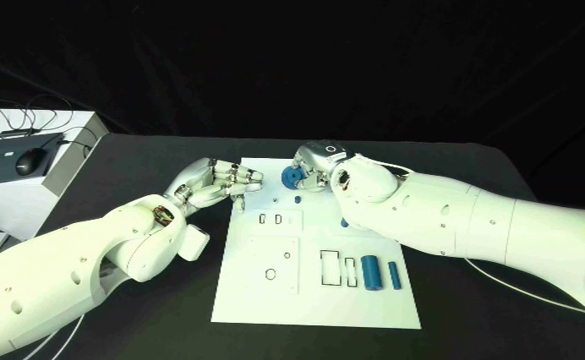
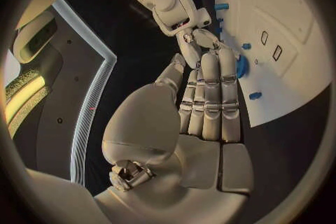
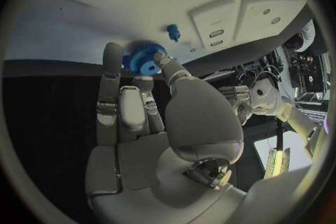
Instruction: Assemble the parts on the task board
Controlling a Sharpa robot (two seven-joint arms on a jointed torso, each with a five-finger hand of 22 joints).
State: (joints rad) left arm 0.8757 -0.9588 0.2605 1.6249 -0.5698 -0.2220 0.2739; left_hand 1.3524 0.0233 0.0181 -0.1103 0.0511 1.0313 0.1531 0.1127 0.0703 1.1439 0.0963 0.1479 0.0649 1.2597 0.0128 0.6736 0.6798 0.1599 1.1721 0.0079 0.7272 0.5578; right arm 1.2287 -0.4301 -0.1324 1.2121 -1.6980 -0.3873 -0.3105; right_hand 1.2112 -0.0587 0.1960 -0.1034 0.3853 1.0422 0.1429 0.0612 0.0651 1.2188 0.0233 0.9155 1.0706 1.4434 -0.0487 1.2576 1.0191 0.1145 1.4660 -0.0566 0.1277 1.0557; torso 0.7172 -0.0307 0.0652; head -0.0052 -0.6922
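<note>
The white task board lies in the middle of the black table. My right hand hovers over its far edge and pinches a blue gear between thumb and fingers; the right wrist view shows the gear at the fingertips, close above the board. A small blue peg stands in the board nearby. My left hand sits at the board's far left corner, holding nothing, fingers side by side. Two blue cylinders lie near the board's right edge.
A grey box with a black mouse stands off the table's left side. A thin white cable runs over the table at the right. The board has several empty slots and holes.
</note>
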